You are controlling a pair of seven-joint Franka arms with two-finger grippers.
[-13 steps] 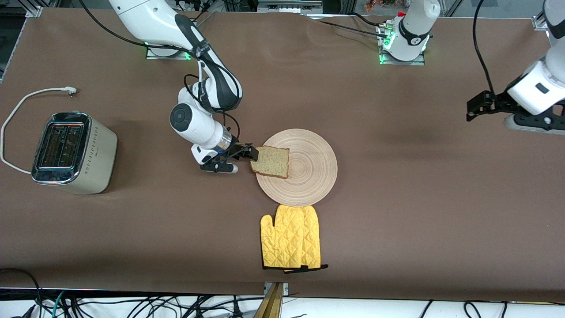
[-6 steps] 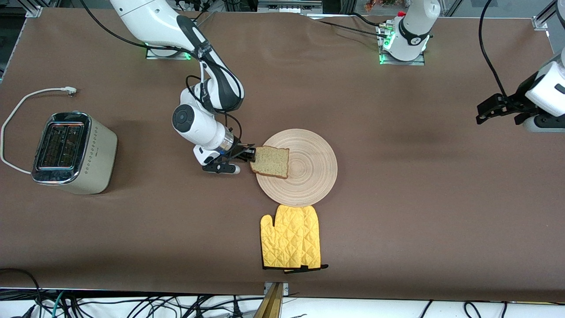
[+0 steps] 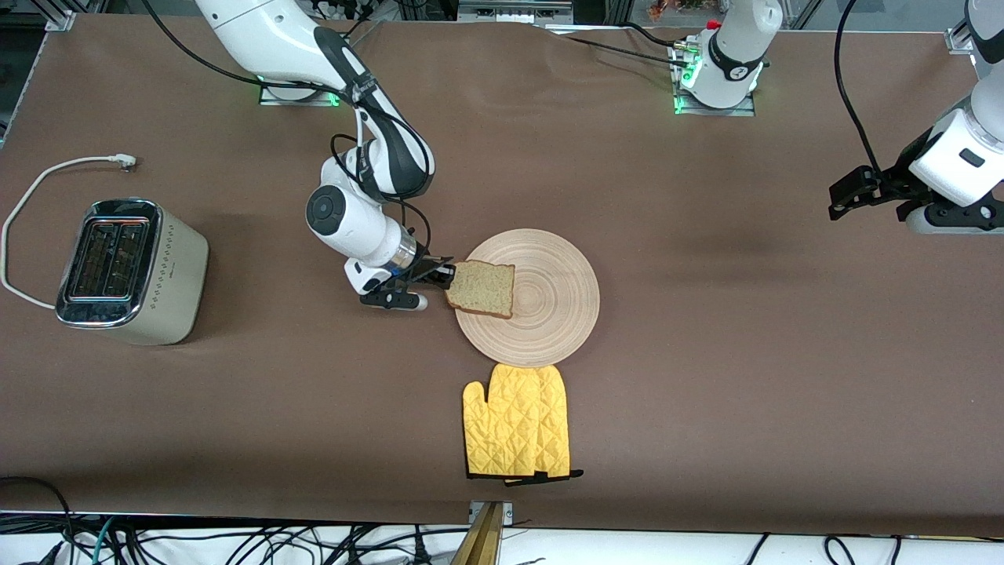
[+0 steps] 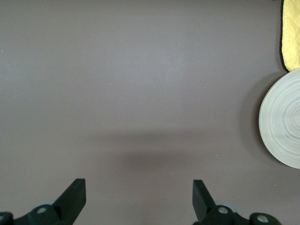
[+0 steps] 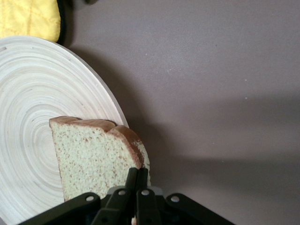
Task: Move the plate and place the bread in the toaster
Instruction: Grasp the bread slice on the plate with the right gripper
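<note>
A quilted yellow oven mitt (image 3: pixel 517 420) lies nearest the front camera on the brown surface (image 3: pixel 706 377), its fingertips touching the round pale-wood plate (image 3: pixel 557 314). The speckled tan bread slice (image 3: pixel 482 288) rests over the plate's rim toward the right arm's end, its crust edge pinched by the right pincer (image 3: pixel 445 275). The boxy cream toaster with chrome top (image 3: pixel 129 271) stands well apart at that end. The left pincer (image 3: pixel 841 196), fingers spread, waits over bare surface.

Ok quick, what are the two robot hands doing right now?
Right gripper: shut on the bread slice, at the edge of the wooden plate.
Left gripper: open, holding nothing, waiting over bare table.
</note>
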